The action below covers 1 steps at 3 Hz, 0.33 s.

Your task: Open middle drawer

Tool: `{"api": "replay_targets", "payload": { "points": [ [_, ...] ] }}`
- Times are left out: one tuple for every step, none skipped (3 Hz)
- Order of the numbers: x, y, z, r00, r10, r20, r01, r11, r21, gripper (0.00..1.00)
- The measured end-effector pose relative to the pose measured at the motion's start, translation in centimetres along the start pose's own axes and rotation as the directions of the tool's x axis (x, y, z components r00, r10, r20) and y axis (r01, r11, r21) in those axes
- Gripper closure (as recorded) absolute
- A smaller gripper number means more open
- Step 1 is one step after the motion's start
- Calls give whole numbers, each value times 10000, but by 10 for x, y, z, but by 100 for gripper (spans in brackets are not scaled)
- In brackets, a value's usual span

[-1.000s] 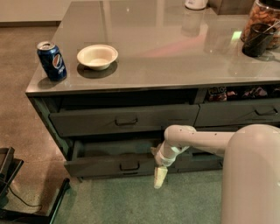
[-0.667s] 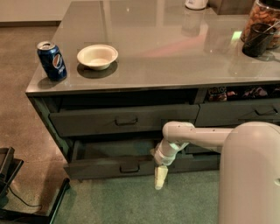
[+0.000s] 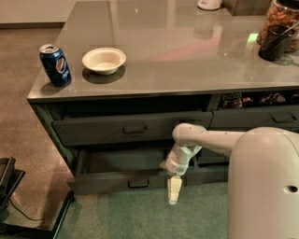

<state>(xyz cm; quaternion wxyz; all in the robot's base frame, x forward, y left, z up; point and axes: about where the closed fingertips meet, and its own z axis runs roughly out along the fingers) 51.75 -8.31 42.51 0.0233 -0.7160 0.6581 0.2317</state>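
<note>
**Middle drawer out under the front edge**

Shows the middle drawer (image 3: 112, 181) drawn forward beneath the front edge of the counter (image 3: 187, 65), toward its left corner, with the interior in shadow. Presents a flat, matte grey-green front with a small dark loop handle (image 3: 138, 183) at centre. Places the gripper (image 3: 173, 195) just right of that handle, pointing down in front of the drawer's face, at the end of a smooth white arm (image 3: 210, 139). Has the gripper open, but cannot tell whether touching the front. Shows above it the upper drawer (image 3: 93, 131), of the same finish and handle type, set less far forward.

Atop the counter, by the front-left corner, finds an upright blue soda can (image 3: 55, 65) and, just right of it, a shallow round cream bowl (image 3: 103, 60). Toward the far-right corner, has a dark cup (image 3: 273, 42) beside a clear jar (image 3: 275, 11) of brownish contents.

Gives the counter a glossy grey top with soft reflections. Leaves brown hard floor (image 3: 23, 116) beyond the left edge and green carpet (image 3: 117, 219) before the front edge.
</note>
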Motion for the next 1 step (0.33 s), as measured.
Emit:
{"api": "replay_targets", "payload": {
  "points": [
    [0,0,0,10000,0,0,0,10000,-1,0]
  ]
}}
